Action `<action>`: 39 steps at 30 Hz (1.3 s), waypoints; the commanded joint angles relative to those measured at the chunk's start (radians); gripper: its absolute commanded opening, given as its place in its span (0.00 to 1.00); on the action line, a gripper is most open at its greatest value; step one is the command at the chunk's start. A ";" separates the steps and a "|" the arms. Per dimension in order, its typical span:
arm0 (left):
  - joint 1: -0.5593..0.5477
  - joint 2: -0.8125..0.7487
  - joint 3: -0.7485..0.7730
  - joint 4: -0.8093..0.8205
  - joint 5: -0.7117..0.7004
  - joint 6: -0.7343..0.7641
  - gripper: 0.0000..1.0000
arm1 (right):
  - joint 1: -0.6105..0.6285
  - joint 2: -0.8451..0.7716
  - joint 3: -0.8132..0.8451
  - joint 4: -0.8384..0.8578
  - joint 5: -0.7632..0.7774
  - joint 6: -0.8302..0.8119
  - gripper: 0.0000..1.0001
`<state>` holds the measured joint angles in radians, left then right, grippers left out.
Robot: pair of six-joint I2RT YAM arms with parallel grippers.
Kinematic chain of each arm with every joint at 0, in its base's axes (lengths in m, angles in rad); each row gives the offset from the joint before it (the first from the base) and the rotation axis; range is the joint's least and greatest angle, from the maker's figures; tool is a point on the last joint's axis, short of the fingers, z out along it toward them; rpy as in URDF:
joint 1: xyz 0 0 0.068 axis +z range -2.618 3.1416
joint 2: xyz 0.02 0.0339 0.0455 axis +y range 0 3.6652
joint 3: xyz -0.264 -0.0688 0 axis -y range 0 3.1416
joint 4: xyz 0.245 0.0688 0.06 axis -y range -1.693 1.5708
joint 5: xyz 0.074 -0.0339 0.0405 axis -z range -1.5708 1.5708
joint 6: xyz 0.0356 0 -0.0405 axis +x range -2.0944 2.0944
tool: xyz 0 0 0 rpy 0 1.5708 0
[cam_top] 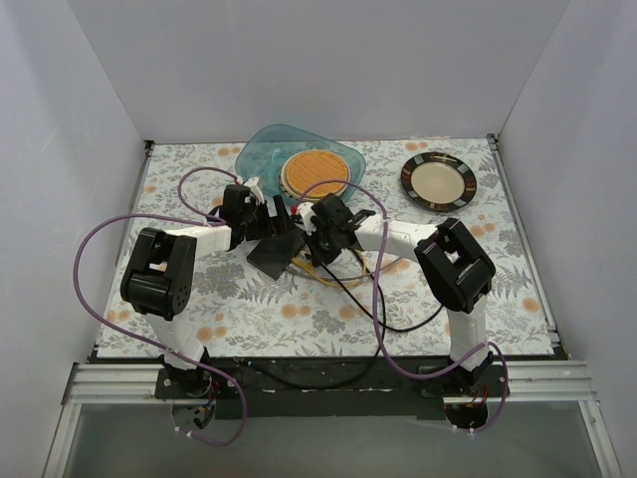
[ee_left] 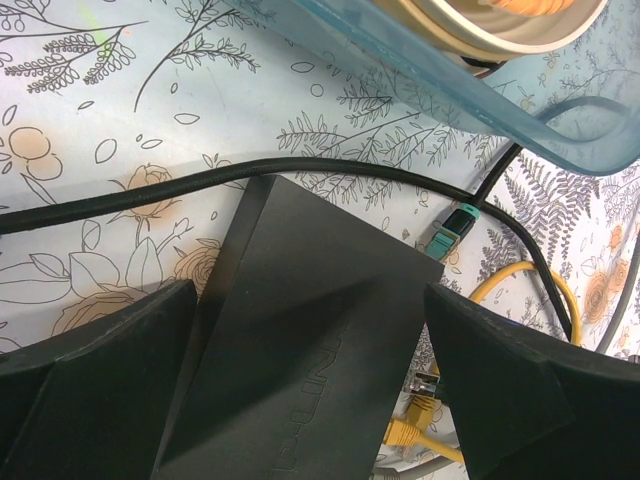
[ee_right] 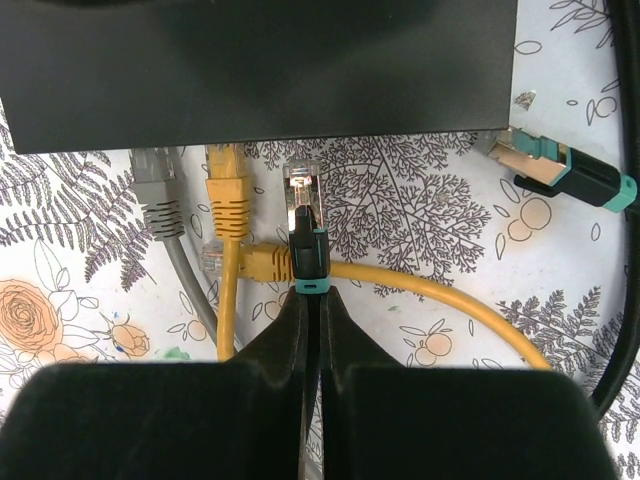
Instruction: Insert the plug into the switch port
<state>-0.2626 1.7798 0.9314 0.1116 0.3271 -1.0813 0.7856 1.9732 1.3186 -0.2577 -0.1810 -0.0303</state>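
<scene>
The switch (ee_right: pixel 260 60) was seen lying on the floral-covered table (cam_top: pixel 249 309) mid-workspace, between the two wrists, its port edge turned toward the right arm. The right gripper (ee_right: pixel 311 300) was found with jaws pressed together, clamped on the plug (ee_right: pixel 305 230), a black one with a teal band and a clear tip. The plug was held upright in the right wrist view, tip aimed at the port edge and just short of it; it was not seated.

The left gripper (ee_left: pixel 310 295) was seen with jaws spread wide. The switch was flanked by its fingers (ee_left: pixel 100 380), one on each side. Whether the pads were pressing on the box could not be told.

Along the same port edge, a grey plug (ee_right: pixel 158 195) and a yellow plug (ee_right: pixel 228 185) were noted side by side, left of the held plug, their tips at the edge. A second yellow plug (ee_right: pixel 240 262) was seen lying crosswise just beside the held plug, its yellow cable (ee_right: pixel 450 295) curving off right. A spare teal-banded plug (ee_right: pixel 560 172) was noted loose near the switch's right corner.

A black cable (ee_left: pixel 120 200) was seen running along the far side of the switch. A blue tray (ee_left: pixel 470 95) was noted beyond it, and a dark-rimmed plate (cam_top: pixel 439 182) well apart at the far right.
</scene>
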 commanded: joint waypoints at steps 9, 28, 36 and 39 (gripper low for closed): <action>0.006 0.006 0.046 -0.029 0.036 0.004 0.98 | 0.004 0.055 0.134 -0.112 0.021 0.023 0.01; 0.006 0.027 0.064 -0.046 0.081 0.011 0.97 | 0.029 0.087 0.160 -0.084 0.037 0.073 0.01; 0.005 0.033 0.069 -0.049 0.093 0.015 0.96 | 0.033 0.111 0.209 -0.097 0.044 0.089 0.01; 0.006 0.033 0.069 -0.050 0.098 0.017 0.96 | 0.033 0.113 0.214 -0.092 0.051 0.096 0.01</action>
<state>-0.2520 1.8103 0.9745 0.0799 0.3817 -1.0733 0.8074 2.0674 1.4899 -0.4023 -0.1356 0.0486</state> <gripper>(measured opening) 0.965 0.044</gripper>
